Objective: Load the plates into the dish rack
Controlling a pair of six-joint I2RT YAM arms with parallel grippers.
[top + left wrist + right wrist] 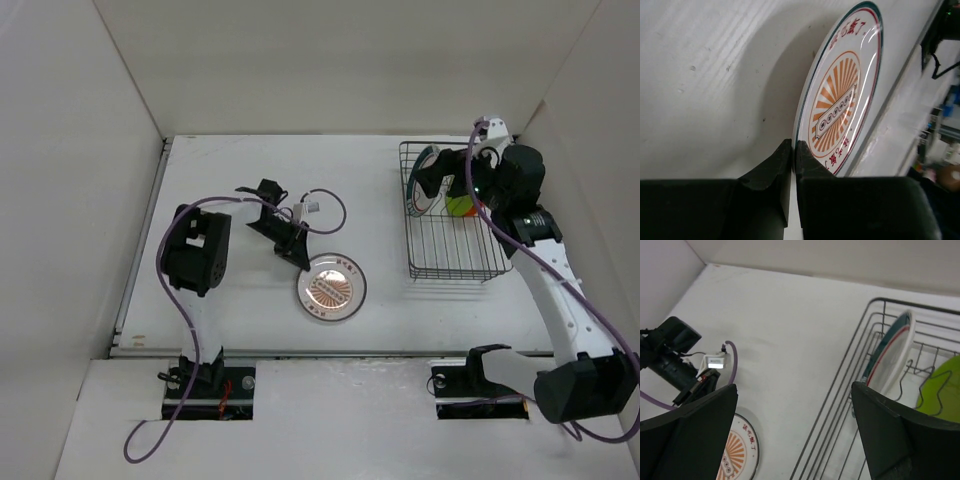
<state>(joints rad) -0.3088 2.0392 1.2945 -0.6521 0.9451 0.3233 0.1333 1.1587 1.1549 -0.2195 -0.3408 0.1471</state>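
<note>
The white plate with the orange sunburst centre (331, 287) lies on the table left of the dish rack (455, 262). My left gripper (298, 257) is at its far-left rim. In the left wrist view that gripper (793, 148) is shut on the edge of the sunburst plate (840, 95). A teal-rimmed white plate (892, 357) stands upright in the black wire rack (850, 370), with a lime green plate (942, 385) behind it. My right gripper (794, 390) hangs open above the rack's left end (440, 178), holding nothing.
White walls enclose the table on the left, back and right. The left arm's purple cable (325, 205) loops over the table behind the left gripper. The rack stands close to the right wall.
</note>
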